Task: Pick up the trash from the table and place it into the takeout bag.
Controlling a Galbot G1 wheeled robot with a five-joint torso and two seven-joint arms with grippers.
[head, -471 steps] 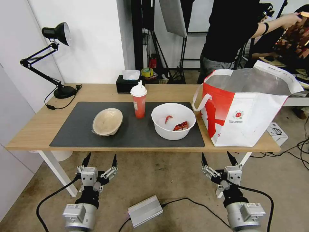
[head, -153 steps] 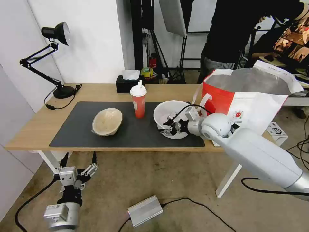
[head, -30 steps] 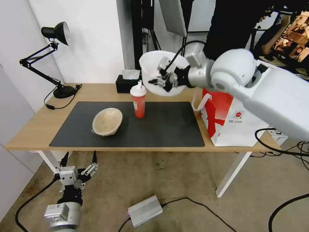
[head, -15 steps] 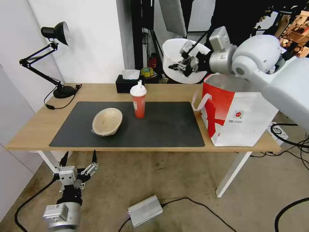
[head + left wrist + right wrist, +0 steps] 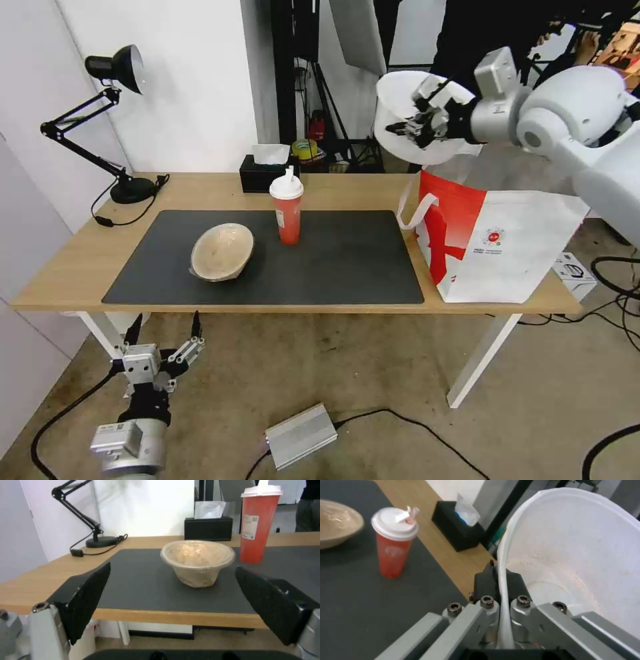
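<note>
White plastic bowl [image 5: 407, 110] is hanging pinched in your right tool [image 5: 419, 121] above the takeout bag [image 5: 497, 233], while cup [image 5: 287, 207] and beige bowl [image 5: 222, 251] are waiting on the bench [image 5: 73, 267], left tool [image 5: 163, 331] idling wide.

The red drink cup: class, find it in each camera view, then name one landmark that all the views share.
Head view: red drink cup stands on the dark mat, mid-table.
Left wrist view: cup upright behind the beige bowl.
Right wrist view: cup beside the black tissue box.
Shared landmark: that tissue box.
</note>
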